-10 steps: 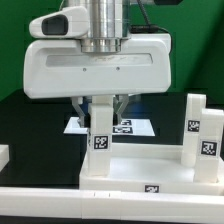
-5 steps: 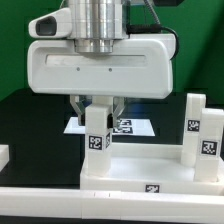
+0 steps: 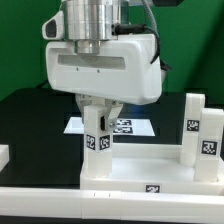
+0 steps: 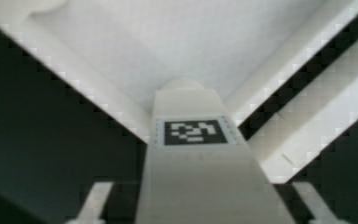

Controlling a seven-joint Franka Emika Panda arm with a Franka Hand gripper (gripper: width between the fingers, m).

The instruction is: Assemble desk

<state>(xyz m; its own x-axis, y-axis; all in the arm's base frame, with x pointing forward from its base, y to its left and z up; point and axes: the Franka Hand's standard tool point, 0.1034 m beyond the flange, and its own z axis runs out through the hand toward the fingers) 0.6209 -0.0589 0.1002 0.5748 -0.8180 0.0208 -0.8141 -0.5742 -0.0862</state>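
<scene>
Here, the tabletop (image 3: 140,172) is seen near the camera, raised rim twd the front, w/ open black table (image 3: 30,110) at the exterior view's left. A second leg (image 3: 203,136) is stood at the right, well apart. The gripper (image 3: 97,108) is clamped on the left leg (image 3: 97,140), upright in its corner socket. Vs. 1 s ago, the gripper body is seen rotated.

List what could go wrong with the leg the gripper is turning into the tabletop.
The gripper is clamped on the upright leg at a corner of the tabletop. If the leg sits slightly tilted, it could bind in the socket. The fingers could slip on the smooth leg while the hand rotates.
</scene>
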